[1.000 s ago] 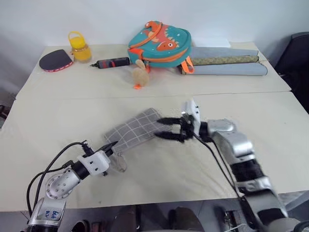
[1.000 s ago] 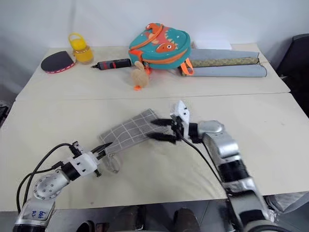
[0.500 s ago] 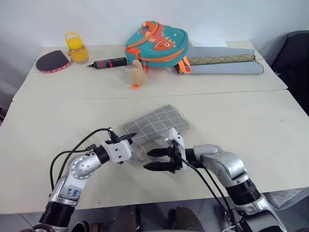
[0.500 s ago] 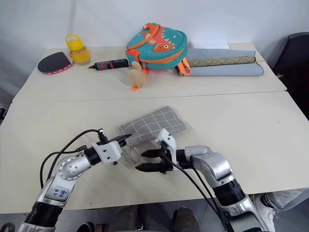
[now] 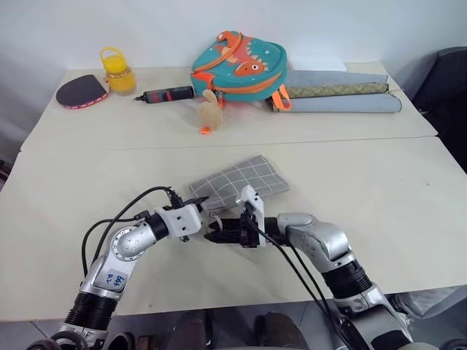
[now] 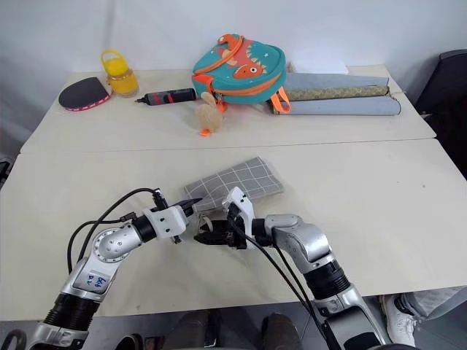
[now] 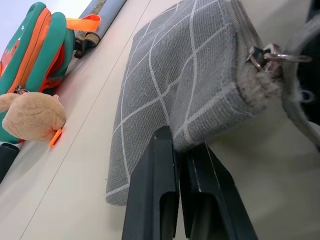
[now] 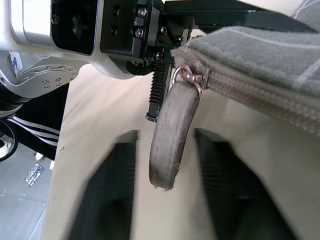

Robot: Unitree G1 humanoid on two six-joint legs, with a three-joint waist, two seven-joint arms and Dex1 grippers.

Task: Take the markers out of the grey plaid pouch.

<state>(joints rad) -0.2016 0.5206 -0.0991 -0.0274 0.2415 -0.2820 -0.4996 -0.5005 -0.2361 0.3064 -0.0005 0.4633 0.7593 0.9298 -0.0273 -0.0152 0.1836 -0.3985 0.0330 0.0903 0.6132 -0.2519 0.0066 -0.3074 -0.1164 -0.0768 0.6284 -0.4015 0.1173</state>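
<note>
Pinching grey plaid pouch [image 5: 241, 184] corner, left tool [image 5: 201, 209], right tool [image 5: 213, 235] flanking cord loop [image 8: 169, 140]

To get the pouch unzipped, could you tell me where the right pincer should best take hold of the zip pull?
Probably the grey cord loop hanging from the metal ring at the grey plaid pouch corner that the left pincer pinches. It dangles free between the right pincer fingers, so close on its flat sides from the end.
</note>
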